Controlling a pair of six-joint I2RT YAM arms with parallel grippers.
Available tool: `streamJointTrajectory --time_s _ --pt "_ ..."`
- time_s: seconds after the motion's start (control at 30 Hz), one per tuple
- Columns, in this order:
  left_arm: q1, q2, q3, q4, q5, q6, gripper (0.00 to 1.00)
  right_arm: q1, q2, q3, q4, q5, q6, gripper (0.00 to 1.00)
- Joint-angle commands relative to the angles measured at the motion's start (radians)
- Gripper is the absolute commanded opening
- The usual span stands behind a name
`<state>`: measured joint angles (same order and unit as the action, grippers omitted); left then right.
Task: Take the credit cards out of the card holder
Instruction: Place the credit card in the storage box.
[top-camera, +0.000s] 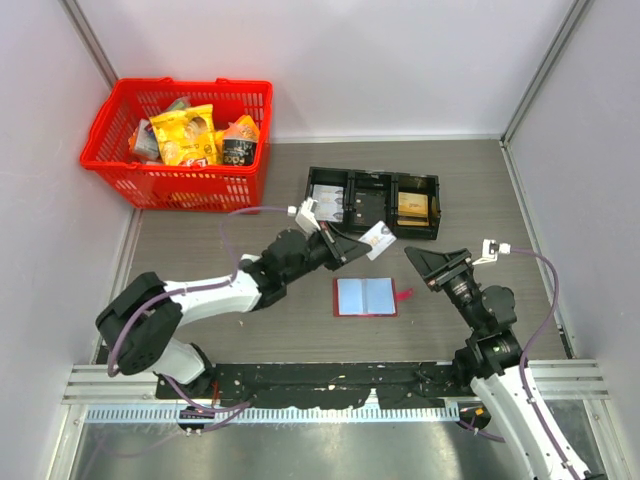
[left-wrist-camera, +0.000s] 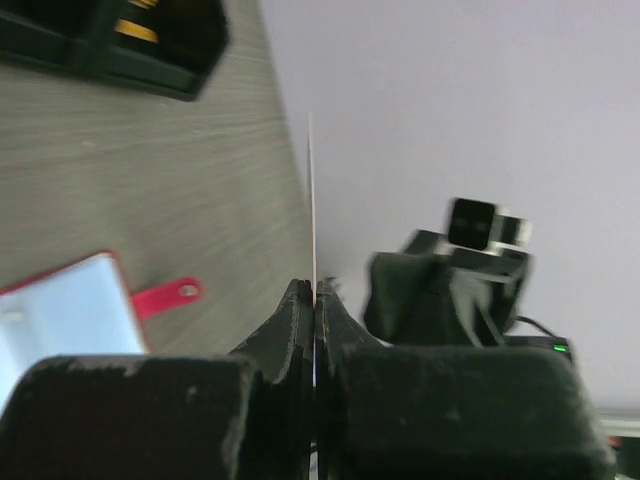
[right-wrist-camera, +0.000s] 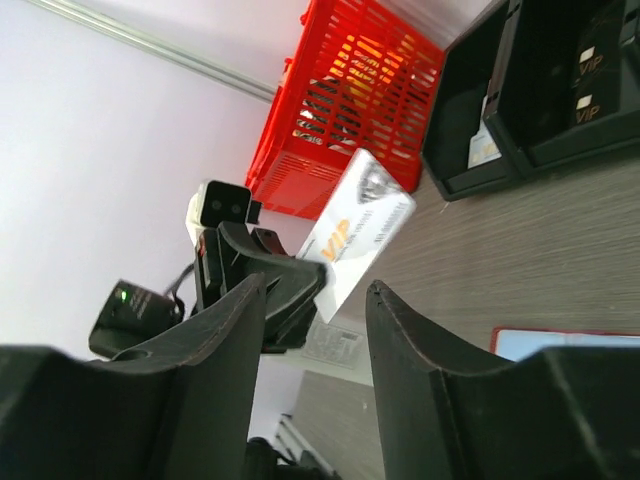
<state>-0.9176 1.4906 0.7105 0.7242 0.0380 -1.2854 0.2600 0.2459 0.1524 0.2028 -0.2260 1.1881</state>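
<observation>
The card holder (top-camera: 366, 296) lies open on the table, red with pale blue sleeves and a small red tab (top-camera: 404, 293). It also shows in the left wrist view (left-wrist-camera: 60, 310) and at the edge of the right wrist view (right-wrist-camera: 570, 342). My left gripper (top-camera: 362, 246) is shut on a whitish credit card (top-camera: 378, 240) held above the table behind the holder. That card is edge-on as a thin line (left-wrist-camera: 312, 200) in the left wrist view and face-on with "VIP" print (right-wrist-camera: 358, 232) in the right wrist view. My right gripper (top-camera: 415, 258) stands open just right of the card, its jaws apart and touching nothing.
A black three-compartment tray (top-camera: 373, 203) with cards in it sits behind the grippers. A red basket (top-camera: 180, 140) of snack packs stands at the back left. Pale walls close in both sides and the back.
</observation>
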Motion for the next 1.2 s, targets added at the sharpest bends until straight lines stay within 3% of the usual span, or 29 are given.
streamJointTrajectory --time_s 0.0,0.23,0.5,0.83,1.17 --pt "0.107 -0.091 0.102 -0.378 0.18 0.274 0.0 0.004 -0.04 0.101 -0.144 0.062 -0.168 0.52" --pt "0.295 -0.064 0.326 -0.911 0.283 0.65 0.0 0.004 0.012 0.186 -0.33 0.083 -0.298 0.61" --pt "0.408 0.209 0.733 -1.362 0.295 0.989 0.0 0.004 0.213 0.357 -0.483 0.018 -0.541 0.64" --pt "0.441 0.526 1.151 -1.562 0.309 1.212 0.0 0.022 0.329 0.46 -0.575 -0.039 -0.7 0.64" --pt "0.462 0.723 1.356 -1.599 0.417 1.261 0.0 0.022 0.384 0.495 -0.588 -0.056 -0.716 0.64"
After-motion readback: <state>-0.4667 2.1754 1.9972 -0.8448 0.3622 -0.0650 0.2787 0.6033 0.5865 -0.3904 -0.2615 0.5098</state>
